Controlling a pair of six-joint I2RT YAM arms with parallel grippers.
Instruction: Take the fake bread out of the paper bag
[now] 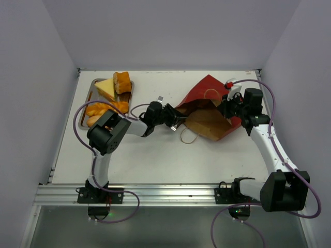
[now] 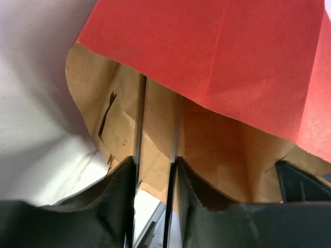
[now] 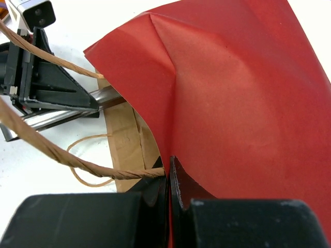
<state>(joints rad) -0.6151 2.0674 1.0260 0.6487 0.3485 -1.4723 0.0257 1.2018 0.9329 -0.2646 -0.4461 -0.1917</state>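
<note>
Bread unseen inside the paper bag (image 1: 204,93) lying mid-table; my right gripper (image 3: 169,165) pinches its red wall up; left gripper (image 1: 177,120), jaws slightly apart, at the mouth; I'd reach deeper, low.

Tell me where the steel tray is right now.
In the top view the steel tray sits at the table's far-left corner, holding bread pieces, well left of the paper bag.

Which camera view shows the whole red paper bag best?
The top external view: the red paper bag shows whole there. The left wrist view shows its open brown mouth and part of its red wall; the right wrist view only a red wall and a tan string handle.
</note>
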